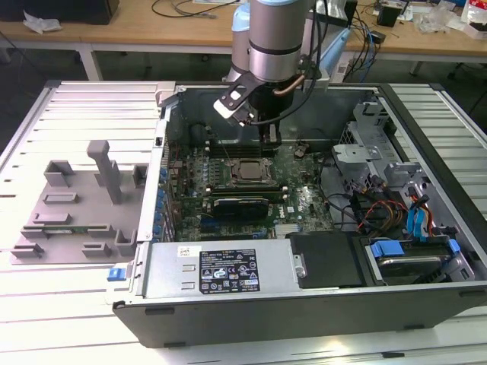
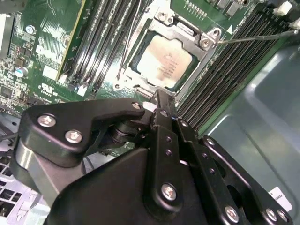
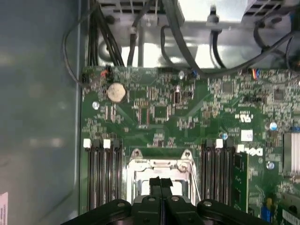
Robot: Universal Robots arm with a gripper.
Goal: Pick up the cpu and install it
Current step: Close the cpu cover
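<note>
1. The tool (image 2: 157, 97) hangs inside the open computer case (image 1: 426, 122). Its two fingers are pressed together and nothing is held between them.
2. The cpu (image 2: 165, 62) lies flat in the metal-framed socket (image 2: 206, 40) of the green board (image 2: 51, 70), silvery top facing up.
3. In the second wrist view the tool's tip sits just beside the socket's frame, apart from the cpu's top. Whether it touches the frame cannot be told.
4. In the exterior view the arm (image 1: 274, 38) comes down from above. The tool (image 1: 268, 138) is over the board just beyond the cpu (image 1: 247, 170), toward the case's far wall.
5. Dark memory slots (image 3: 101, 173) run along both sides of the socket (image 3: 159, 165), with the closed tool (image 3: 161, 182) in front of it.
6. A grey holder block (image 1: 76, 205) stands on the desk (image 1: 61, 304) at the exterior view's left of the case, well apart from the tool.
</note>
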